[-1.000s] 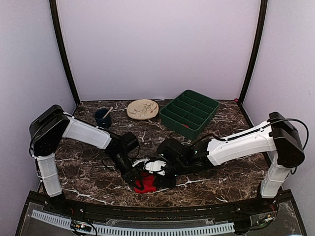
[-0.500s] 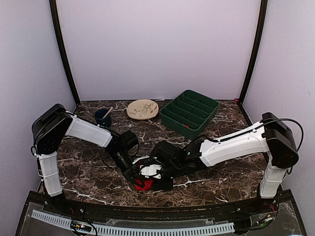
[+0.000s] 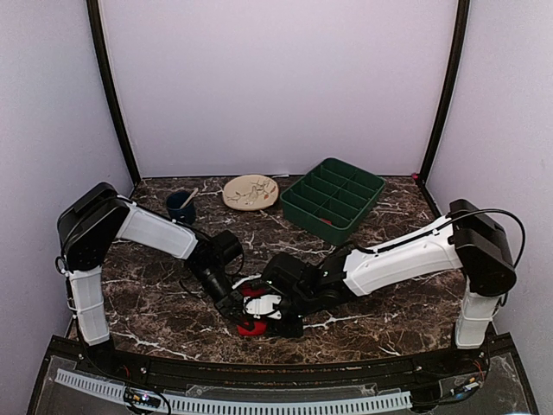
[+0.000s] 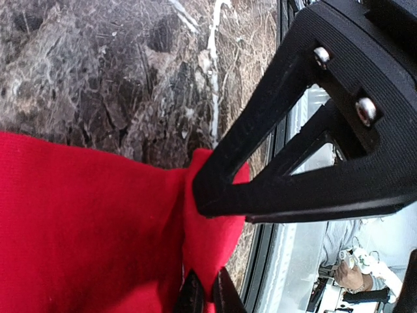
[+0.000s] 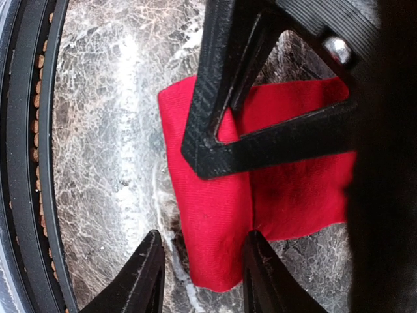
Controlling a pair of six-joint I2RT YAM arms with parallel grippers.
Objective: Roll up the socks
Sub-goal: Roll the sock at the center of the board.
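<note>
The red socks point(image 3: 252, 328) lie bunched near the table's front edge, mostly hidden under both grippers in the top view. I cannot tell one sock from the other. My left gripper point(image 4: 208, 292) is shut, pinching a fold of the red fabric point(image 4: 85, 228); it comes in from the left point(image 3: 235, 304). My right gripper point(image 5: 203, 236) is open and straddles a rolled edge of the socks point(image 5: 215, 195). One of its fingers touches the fold and the other stands off it over bare marble. From above, the right gripper point(image 3: 270, 318) sits over the socks.
A green divided tray point(image 3: 333, 199) stands at the back right. A cream plate point(image 3: 251, 191) and a dark blue cup point(image 3: 181, 206) with a stick in it are at the back. The black front rail point(image 5: 26, 163) runs just beside the socks.
My right arm has come down over the socks, covering more of the red fabric, and its jaws have narrowed slightly. The left gripper has kept its pinch in place.
</note>
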